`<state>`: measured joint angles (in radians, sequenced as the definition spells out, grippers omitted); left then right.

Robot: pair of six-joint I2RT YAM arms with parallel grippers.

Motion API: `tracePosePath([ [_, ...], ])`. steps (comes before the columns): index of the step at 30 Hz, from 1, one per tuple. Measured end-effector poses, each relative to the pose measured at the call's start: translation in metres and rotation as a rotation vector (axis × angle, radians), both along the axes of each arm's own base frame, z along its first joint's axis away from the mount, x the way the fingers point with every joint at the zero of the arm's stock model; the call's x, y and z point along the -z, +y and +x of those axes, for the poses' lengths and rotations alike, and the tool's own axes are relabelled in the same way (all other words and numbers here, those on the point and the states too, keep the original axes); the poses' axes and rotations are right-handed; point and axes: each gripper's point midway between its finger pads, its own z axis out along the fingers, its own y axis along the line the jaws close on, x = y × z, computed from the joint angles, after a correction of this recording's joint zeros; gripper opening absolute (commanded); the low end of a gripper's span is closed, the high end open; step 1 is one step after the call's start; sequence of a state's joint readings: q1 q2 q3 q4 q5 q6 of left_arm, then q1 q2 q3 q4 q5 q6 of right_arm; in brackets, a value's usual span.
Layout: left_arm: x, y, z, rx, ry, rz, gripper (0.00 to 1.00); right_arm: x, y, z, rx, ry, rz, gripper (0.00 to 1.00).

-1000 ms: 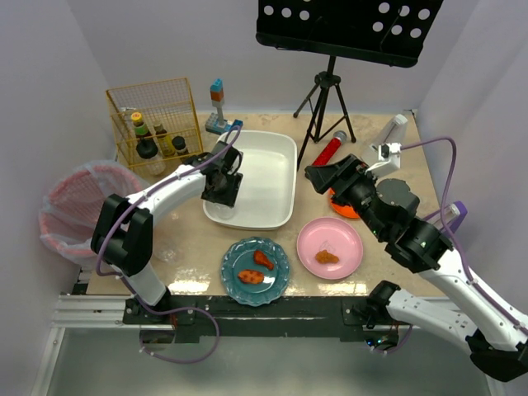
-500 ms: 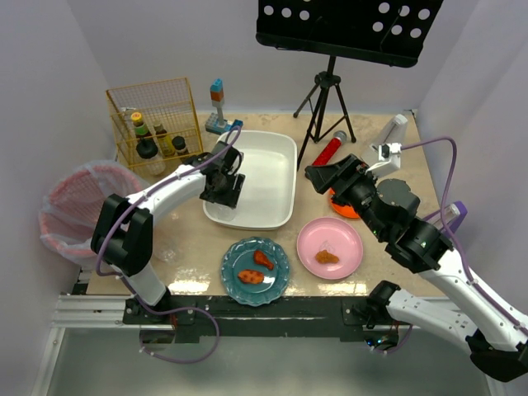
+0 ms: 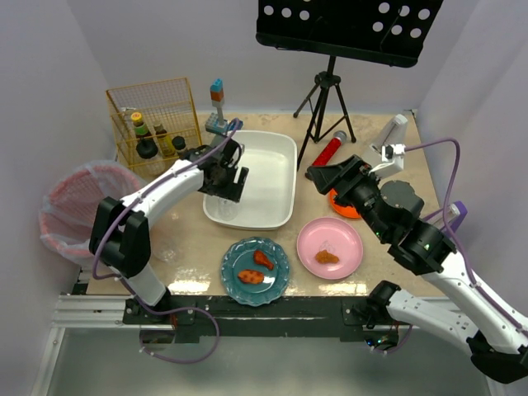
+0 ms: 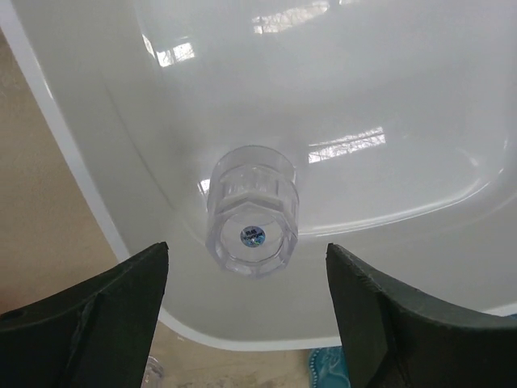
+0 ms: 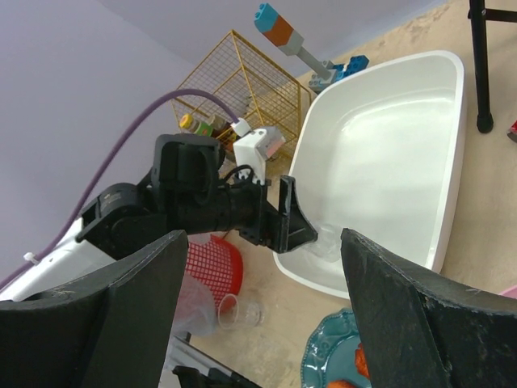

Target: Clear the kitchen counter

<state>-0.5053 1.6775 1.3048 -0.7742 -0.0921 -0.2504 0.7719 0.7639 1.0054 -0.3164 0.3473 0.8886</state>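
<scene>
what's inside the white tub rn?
One clear glass sits in the white tub near a corner, below the open left gripper. Nothing else shows inside; the left arm covers that corner from above.

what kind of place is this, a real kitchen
Probably a lab mock-up of a kitchen, not a real one: a stone-look counter boxed in by plain walls, a tripod standing on it, and toy blocks beside a white tub.
</scene>
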Motion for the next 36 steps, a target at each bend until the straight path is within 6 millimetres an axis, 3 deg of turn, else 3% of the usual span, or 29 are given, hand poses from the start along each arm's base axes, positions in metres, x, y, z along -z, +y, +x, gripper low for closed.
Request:
tracePosePath([
  [3,-0.024,-0.004,0.005,0.002,-0.042,-0.03,0.86,0.0,0.0,0.0,0.0,-0.003,-0.003,0.78],
  [8,-0.095,-0.007,0.009,-0.008,-0.178,-0.196,0.87,0.005,0.004,0.003,-0.017,-0.018,-0.048,0.75],
  [10,-0.124,0.008,0.014,-0.044,-0.233,-0.273,0.87,0.01,0.011,0.006,-0.039,-0.016,-0.071,0.75],
  [14,-0.171,0.071,0.027,-0.203,-0.379,-0.326,0.89,0.028,0.04,0.01,-0.118,0.004,-0.082,0.76],
  [15,-0.18,0.082,0.026,-0.231,-0.408,-0.329,0.89,0.038,0.052,0.009,-0.146,0.021,-0.091,0.77],
  [18,-0.193,0.092,0.022,-0.253,-0.443,-0.355,0.89,0.066,0.105,-0.01,-0.269,0.073,-0.124,0.78],
  [23,-0.202,0.095,0.018,-0.255,-0.455,-0.392,0.89,0.115,0.228,-0.057,-0.508,0.157,-0.204,0.85],
  [26,-0.202,0.093,0.016,-0.248,-0.452,-0.4,0.89,0.143,0.287,-0.076,-0.596,0.185,-0.235,0.85],
  [30,-0.203,0.093,0.014,-0.244,-0.448,-0.406,0.89,0.173,0.333,-0.085,-0.668,0.215,-0.24,0.89],
  [36,-0.209,0.092,0.01,-0.235,-0.463,-0.417,0.89,0.208,0.368,-0.082,-0.71,0.255,-0.236,0.97],
])
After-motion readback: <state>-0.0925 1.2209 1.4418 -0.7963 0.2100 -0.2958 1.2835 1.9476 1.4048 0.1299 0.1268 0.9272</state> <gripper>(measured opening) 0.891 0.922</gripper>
